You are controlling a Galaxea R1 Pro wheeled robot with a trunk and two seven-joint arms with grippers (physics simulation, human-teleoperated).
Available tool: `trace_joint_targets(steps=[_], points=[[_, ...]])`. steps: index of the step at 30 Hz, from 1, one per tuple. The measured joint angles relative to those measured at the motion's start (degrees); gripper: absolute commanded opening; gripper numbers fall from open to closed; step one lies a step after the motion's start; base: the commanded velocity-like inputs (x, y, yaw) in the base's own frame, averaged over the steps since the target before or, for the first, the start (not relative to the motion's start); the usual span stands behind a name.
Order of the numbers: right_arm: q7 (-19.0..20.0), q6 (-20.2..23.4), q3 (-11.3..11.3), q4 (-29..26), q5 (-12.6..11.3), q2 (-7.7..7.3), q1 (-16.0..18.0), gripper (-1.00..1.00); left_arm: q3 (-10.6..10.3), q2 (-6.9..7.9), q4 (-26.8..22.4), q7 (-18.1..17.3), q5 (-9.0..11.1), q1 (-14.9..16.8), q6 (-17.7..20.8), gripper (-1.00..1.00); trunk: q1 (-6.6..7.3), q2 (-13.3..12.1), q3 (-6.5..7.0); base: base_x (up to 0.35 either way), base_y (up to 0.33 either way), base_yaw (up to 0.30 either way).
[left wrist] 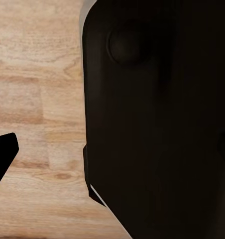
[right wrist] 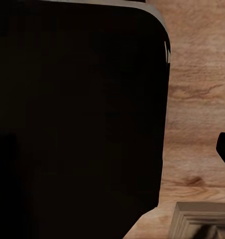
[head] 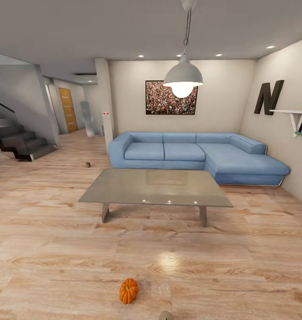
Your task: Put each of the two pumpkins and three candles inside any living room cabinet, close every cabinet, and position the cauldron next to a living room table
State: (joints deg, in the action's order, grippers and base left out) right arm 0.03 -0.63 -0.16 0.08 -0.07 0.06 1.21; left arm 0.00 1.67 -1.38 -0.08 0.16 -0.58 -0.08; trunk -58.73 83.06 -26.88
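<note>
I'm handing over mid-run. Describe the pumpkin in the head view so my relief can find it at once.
Start at the grey glass-topped coffee table in front of the blue sectional sofa. Come toward the camera across the open wood floor, almost to the frame's lower edge, slightly left of centre. There sits the pumpkin: small, round, ribbed, and the only bright orange thing on the floor, unlike the dull candle just to its right.

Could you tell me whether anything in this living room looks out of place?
Yes: a pumpkin lies on the bare wooden floor in front of the coffee table, and a small dark candle sits on the floor near the sofa. Both look stray.
</note>
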Motion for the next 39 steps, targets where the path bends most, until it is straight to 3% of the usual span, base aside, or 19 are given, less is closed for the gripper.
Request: trace_joint_targets(steps=[8, 29, 39], points=[[-0.08, -0.01, 0.0, 0.0, 0.06, 0.02, 0.0, 1.0, -0.02, 0.0, 0.0, 0.0, 0.0, 0.0, 0.0, 1.0, 0.0, 0.0, 0.0, 0.0, 0.0, 0.108], [-0.15, -0.01, 0.0, 0.0, 0.07, 0.2, 0.0, 1.0, 0.0, 0.0, 0.0, 0.0, 0.0, 0.0, 0.0, 1.0, 0.0, 0.0, 0.0, 0.0, 0.0, 0.273], [0.02, -2.29, 0.07, -0.05, 0.07, 0.22, -0.01, 1.0, 0.0, 0.0, 0.0, 0.0, 0.0, 0.0, 0.0, 1.0, 0.0, 0.0, 0.0, 0.0, 0.0, 0.277]])
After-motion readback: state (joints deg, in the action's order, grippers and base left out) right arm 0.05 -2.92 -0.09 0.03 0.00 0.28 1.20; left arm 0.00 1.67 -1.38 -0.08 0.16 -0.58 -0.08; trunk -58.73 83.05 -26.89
